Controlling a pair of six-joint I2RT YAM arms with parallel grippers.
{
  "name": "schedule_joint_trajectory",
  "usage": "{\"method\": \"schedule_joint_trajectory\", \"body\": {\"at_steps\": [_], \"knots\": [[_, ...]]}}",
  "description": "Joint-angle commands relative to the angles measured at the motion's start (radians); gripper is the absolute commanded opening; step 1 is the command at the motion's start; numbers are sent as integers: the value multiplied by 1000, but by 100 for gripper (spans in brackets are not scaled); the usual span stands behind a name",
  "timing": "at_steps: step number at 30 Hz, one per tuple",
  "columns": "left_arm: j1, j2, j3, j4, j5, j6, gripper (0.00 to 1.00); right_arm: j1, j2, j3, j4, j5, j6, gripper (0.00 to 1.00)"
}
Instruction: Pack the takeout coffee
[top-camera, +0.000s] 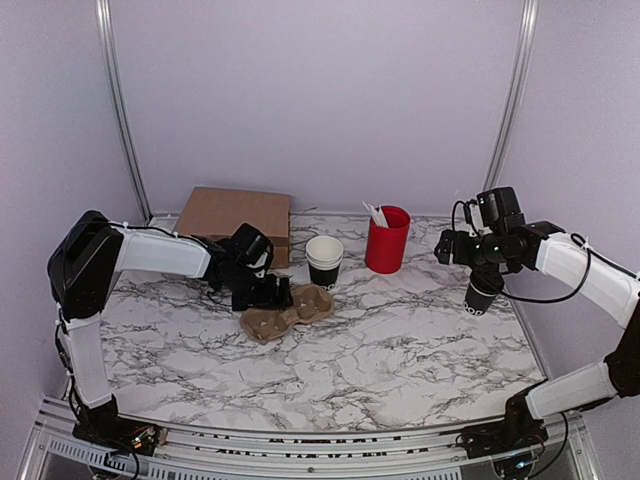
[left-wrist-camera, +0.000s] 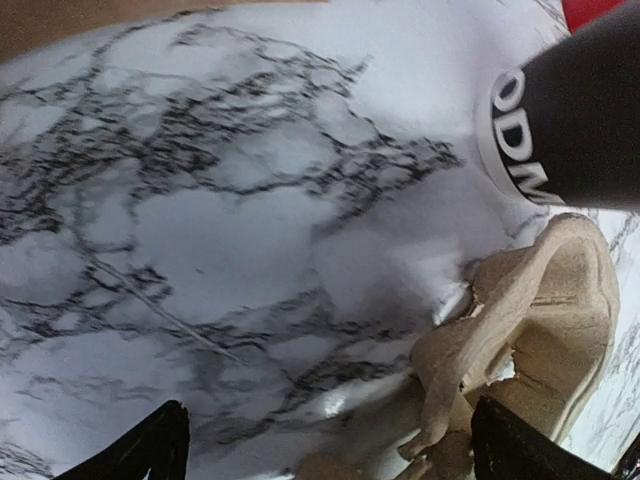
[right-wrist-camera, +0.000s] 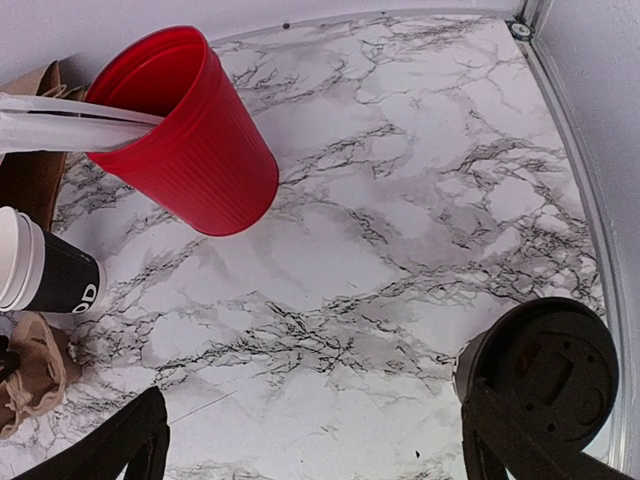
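Note:
The takeout coffee, a black cup with a round black lid, stands near the table's right edge. My right gripper hovers just left of and above it, open. Its right finger overlaps the lid's left rim, and only bare marble lies between the fingers. My left gripper is open at the left end of a brown pulp cup carrier. The carrier's edge reaches in beside the right finger.
A stack of lidless black cups with white rims stands just behind the carrier. A red cup of utensils is right of the stack. A brown cardboard box sits at the back left. A metal rail borders the table's right side.

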Motion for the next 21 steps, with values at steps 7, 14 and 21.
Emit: {"method": "schedule_joint_trajectory", "body": {"at_steps": [7, 14, 21], "knots": [[-210, 104, 157, 0, 95, -55, 99, 8, -1, 0, 31, -21, 2, 99], [-281, 211, 335, -13, 128, -62, 99, 23, -15, -6, 24, -30, 1, 99], [-270, 141, 332, -43, 35, -23, 99, 97, -21, -22, 27, -34, -23, 99]]}}
